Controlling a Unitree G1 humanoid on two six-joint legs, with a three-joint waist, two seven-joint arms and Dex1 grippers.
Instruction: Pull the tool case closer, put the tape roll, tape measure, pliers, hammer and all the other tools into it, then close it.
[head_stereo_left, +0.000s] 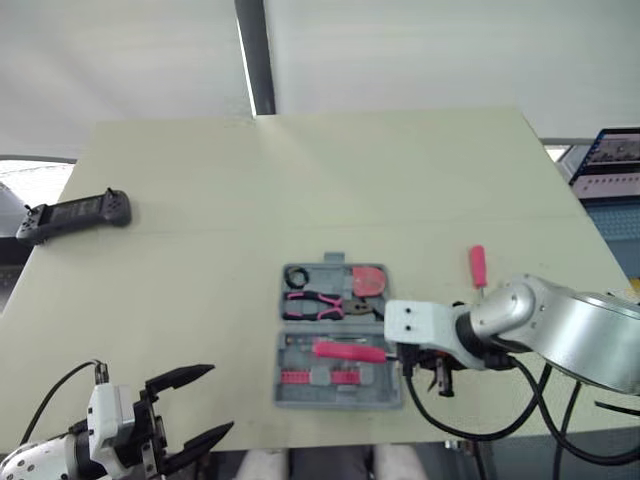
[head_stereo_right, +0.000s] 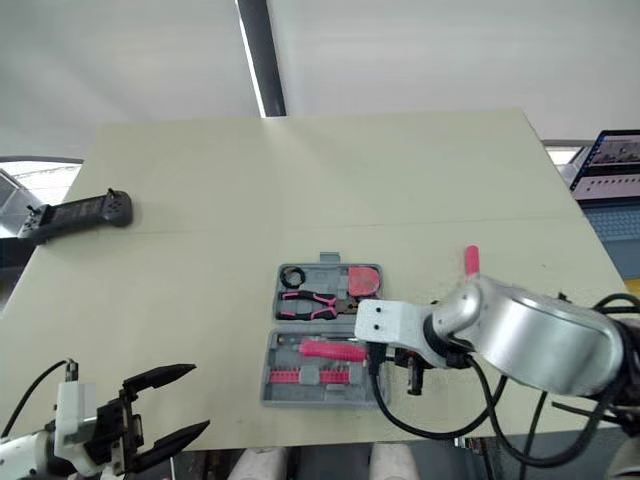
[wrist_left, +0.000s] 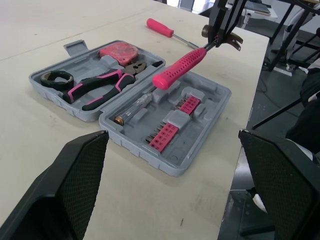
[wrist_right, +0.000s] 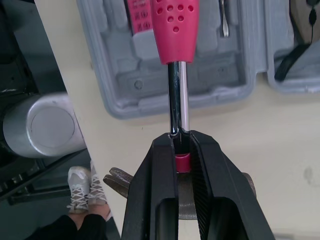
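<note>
On the beige table (head_stereo_left: 300, 180) the grey tool case (wrist_left: 205, 125) lies open near the front edge; the right gripper (wrist_right: 179, 137) is clamped on the steel shaft of the pink-handled hammer (wrist_right: 175, 30), its handle over the case's near half; the left gripper (head_stereo_left: 222, 397) hangs at the near-left edge, fingers spread. The far half holds pliers (head_stereo_left: 312, 304), tape measure (head_stereo_left: 368, 280) and tape roll (head_stereo_left: 297, 275); a pink screwdriver (head_stereo_left: 478, 266) lies right of the case.

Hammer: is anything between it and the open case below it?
Nothing visible is. The right gripper holds the hammer by its shaft above the tool case, and the grey moulding under the handle looks bare.
</note>
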